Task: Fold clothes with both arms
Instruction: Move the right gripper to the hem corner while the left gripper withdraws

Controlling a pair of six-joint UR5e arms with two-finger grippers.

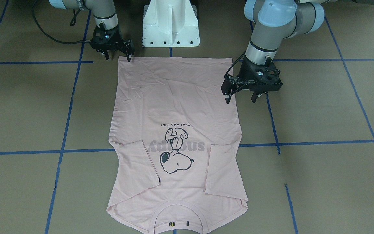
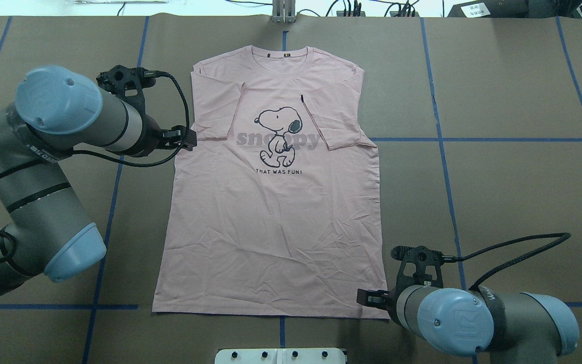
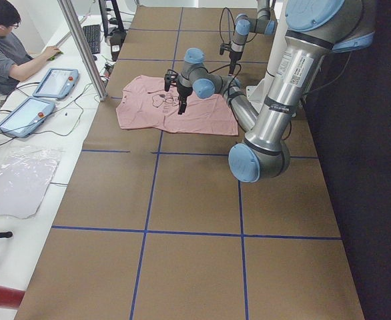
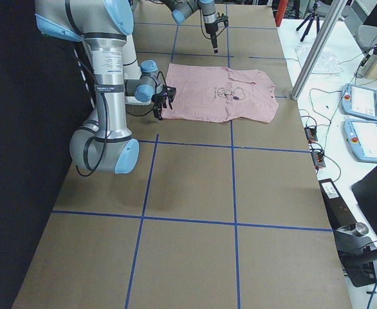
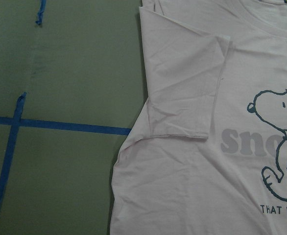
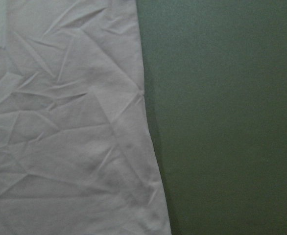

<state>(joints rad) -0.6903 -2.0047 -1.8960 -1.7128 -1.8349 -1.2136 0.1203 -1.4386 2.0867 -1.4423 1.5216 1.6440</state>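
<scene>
Tabletop (image 1: pixel 320 107) holds the Snoopy T-shirt (image 1: pixel 174 97); left gripper (image 1: pixel 240 99) and right gripper (image 1: pixel 118 58) are both open, but only the right should pinch the fabric edge beside it now.

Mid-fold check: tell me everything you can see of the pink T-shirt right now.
The pale pink cotton-looking T-shirt lies flat and print-up on the brown table, collar away from the robot, both sleeves folded in over the chest. It shows a black-outlined Snoopy, grey lettering and creases near the hem. The open right pincer is at a hem corner; the open left pincer hangs by its side edge.
</scene>
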